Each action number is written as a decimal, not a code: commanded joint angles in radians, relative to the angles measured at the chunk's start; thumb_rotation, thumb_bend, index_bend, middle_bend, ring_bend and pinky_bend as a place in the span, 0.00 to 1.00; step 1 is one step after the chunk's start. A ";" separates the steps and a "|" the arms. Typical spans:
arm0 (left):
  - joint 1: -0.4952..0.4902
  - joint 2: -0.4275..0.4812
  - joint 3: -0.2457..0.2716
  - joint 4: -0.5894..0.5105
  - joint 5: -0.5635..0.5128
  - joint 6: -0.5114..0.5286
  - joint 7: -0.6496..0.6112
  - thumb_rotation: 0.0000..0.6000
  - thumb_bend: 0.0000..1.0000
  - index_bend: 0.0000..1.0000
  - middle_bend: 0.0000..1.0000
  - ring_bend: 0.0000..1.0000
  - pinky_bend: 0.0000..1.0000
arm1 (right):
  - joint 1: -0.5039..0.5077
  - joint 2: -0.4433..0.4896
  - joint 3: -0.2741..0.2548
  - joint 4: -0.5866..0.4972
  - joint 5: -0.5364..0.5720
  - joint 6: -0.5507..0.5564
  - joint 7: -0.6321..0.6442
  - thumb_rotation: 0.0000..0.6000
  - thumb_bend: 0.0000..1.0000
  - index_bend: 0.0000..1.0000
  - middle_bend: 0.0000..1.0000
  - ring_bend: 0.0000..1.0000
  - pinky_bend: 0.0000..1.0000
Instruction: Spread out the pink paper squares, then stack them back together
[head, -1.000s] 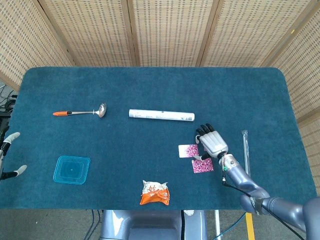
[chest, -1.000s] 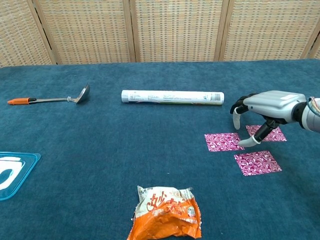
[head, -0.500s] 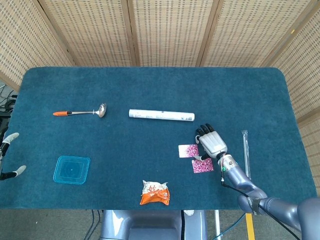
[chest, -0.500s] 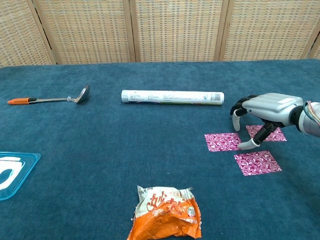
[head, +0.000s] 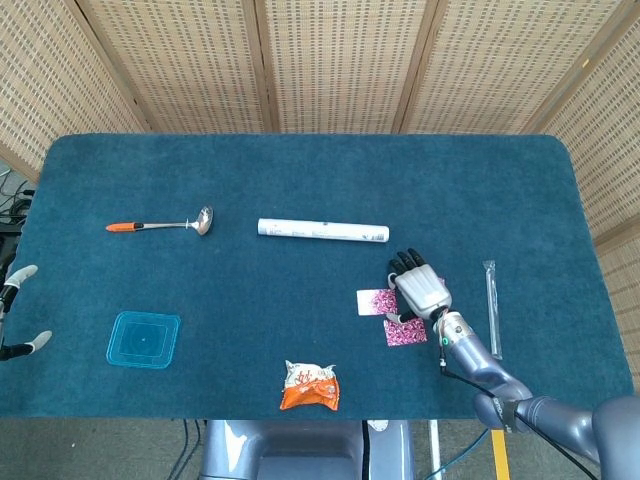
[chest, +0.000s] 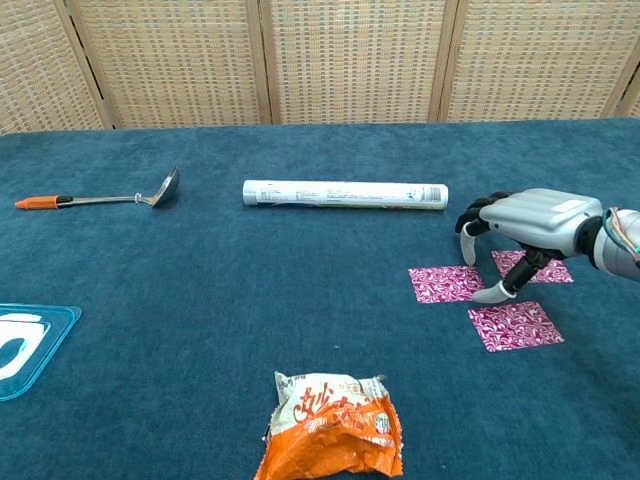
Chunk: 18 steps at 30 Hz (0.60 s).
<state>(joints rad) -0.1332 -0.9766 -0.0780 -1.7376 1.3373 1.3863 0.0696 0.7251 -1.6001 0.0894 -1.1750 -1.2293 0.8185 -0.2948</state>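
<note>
Right hand (chest: 520, 232) hovers over the pink paper squares (chest: 487, 293), palm down, fingers curled downward and apart, gripping nothing; its thumb tip sits just at the gap between the near square (chest: 515, 325) and the left square (chest: 447, 283). Three squares lie spread, apart from one another, near the front-right part of the desk (head: 300, 170); the far square (chest: 533, 266) is partly hidden under the hand. Over the last second the hand has crept a little toward the left square and dipped slightly, while the squares have not shifted. That suggests the spreading is done and the gathering is about to begin, probably with the left square.

Left hand (head: 18, 312) shows only at the left edge of the head view, off the desk, fingers apart and empty.

Further out lie a rolled white tube (head: 322, 231) at mid-desk, a ladle (head: 160, 224) toward the left, a blue lid (head: 144, 339) near the front-left corner, an orange snack packet (head: 310, 386) at the front edge, and a wrapped straw (head: 490, 305) toward the right edge. Dark teal cloth covers the desk; woven cane screens (head: 340, 60) stand behind it.
</note>
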 joint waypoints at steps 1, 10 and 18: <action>0.001 0.000 0.000 0.001 -0.001 0.000 -0.001 0.99 0.12 0.15 0.00 0.00 0.00 | 0.000 -0.003 -0.001 0.002 -0.001 0.000 -0.003 0.62 0.26 0.37 0.17 0.00 0.00; 0.003 0.001 -0.001 0.002 0.000 0.002 -0.004 0.99 0.12 0.15 0.00 0.00 0.00 | 0.001 -0.015 0.001 0.013 -0.001 0.000 -0.007 0.62 0.26 0.37 0.17 0.00 0.00; 0.003 0.003 -0.003 0.001 0.001 0.006 -0.005 0.99 0.12 0.15 0.00 0.00 0.00 | 0.004 -0.018 0.005 0.014 -0.008 0.007 -0.007 0.62 0.26 0.37 0.17 0.00 0.00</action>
<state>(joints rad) -0.1299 -0.9739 -0.0807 -1.7365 1.3382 1.3925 0.0644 0.7285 -1.6180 0.0945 -1.1611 -1.2377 0.8257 -0.3015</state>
